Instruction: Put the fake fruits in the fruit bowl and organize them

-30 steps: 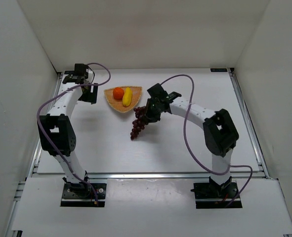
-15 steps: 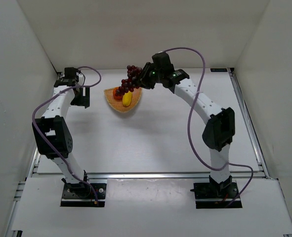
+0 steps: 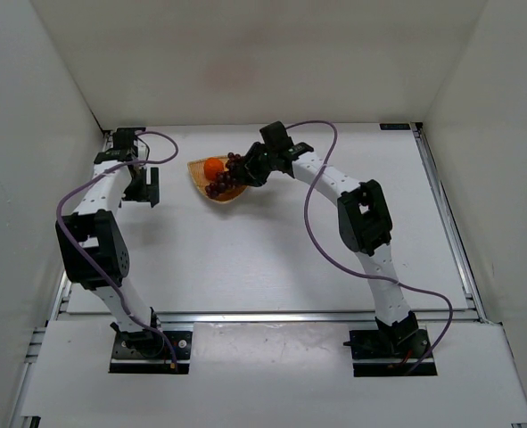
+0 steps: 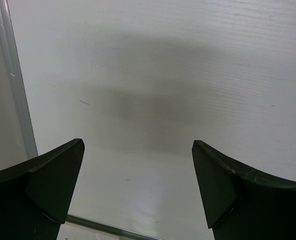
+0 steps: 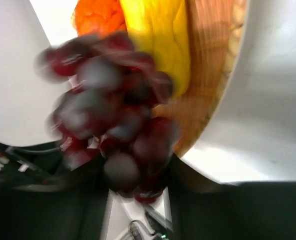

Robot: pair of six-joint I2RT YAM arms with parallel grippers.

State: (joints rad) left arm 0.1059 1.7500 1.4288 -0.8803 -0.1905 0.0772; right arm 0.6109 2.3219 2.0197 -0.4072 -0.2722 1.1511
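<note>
While the right gripper (image 3: 247, 170) hangs over the fruit bowl (image 5: 215, 60), the step in hand looks to be setting down the last of the fake fruits. The bunch of grapes (image 5: 115, 120) juts straight out ahead of its fingertips, and its near end sits down between the two dark fingers. Beyond the bunch, further out from the fingers, the yellow fruit (image 5: 160, 45) and the orange (image 5: 97, 15) lie side by side on the wicker. The grapes are smeared by blur, so I cannot tell whether the right fingers are clamped on the bunch or have parted, nor whether the bunch rests on the wicker or hangs just above it. Off to the side, well apart from the bowl, the left gripper (image 4: 137, 150) points down at the bare table (image 4: 163, 75). Its fingers (image 4: 42, 185) are spread wide, with nothing between them or ahead of them. With two fruits in and the third over the basket, I judge the task to be nearly done. The next move calls for a clean release with the bunch low enough to settle inside the rim rather than tip over the edge nearest the fingers. After that, the fingers should draw back along their own line, so they neither snag the bunch nor drag it against the two fruits beyond.
</note>
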